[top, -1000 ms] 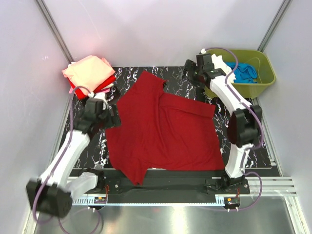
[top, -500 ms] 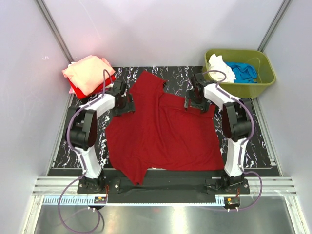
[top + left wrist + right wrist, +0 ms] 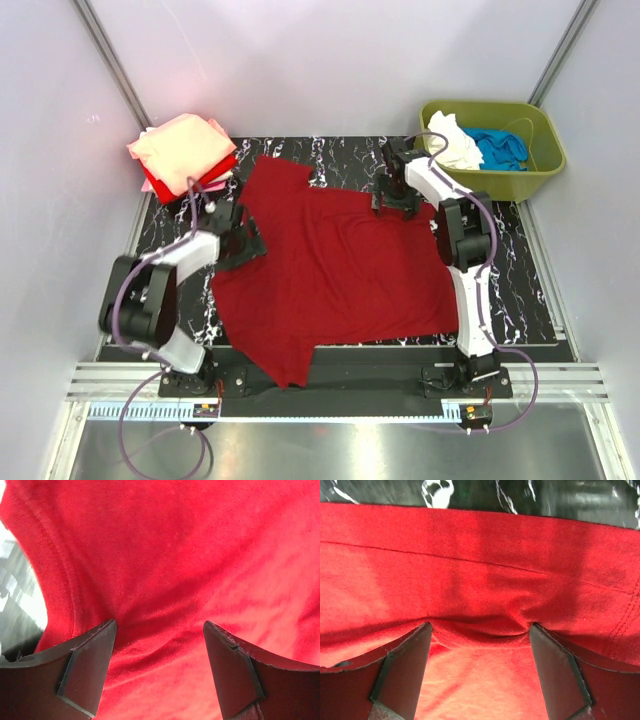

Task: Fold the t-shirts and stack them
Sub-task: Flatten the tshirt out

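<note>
A dark red t-shirt [image 3: 335, 270] lies spread on the black marbled mat. My left gripper [image 3: 240, 243] rests on the shirt's left edge, jaws open, red cloth [image 3: 175, 555] lying flat between the fingers [image 3: 85, 670]. My right gripper [image 3: 396, 200] rests on the shirt's far edge, jaws open, with a small ridge of cloth [image 3: 480, 630] bunched between the fingers [image 3: 400, 675] just below the hem. Folded shirts are stacked at the back left, salmon-pink [image 3: 180, 148] on top, bright red [image 3: 205, 178] beneath.
An olive-green tub [image 3: 530, 175] stands at the back right, holding a white shirt [image 3: 455, 145] and a blue one [image 3: 497, 145]. Bare mat [image 3: 520, 280] shows right of the shirt. White walls enclose the table.
My left gripper has moved nearer along the shirt's left edge. My right gripper has moved to the far hem. The shirt's top part has shifted left and lies flatter.
</note>
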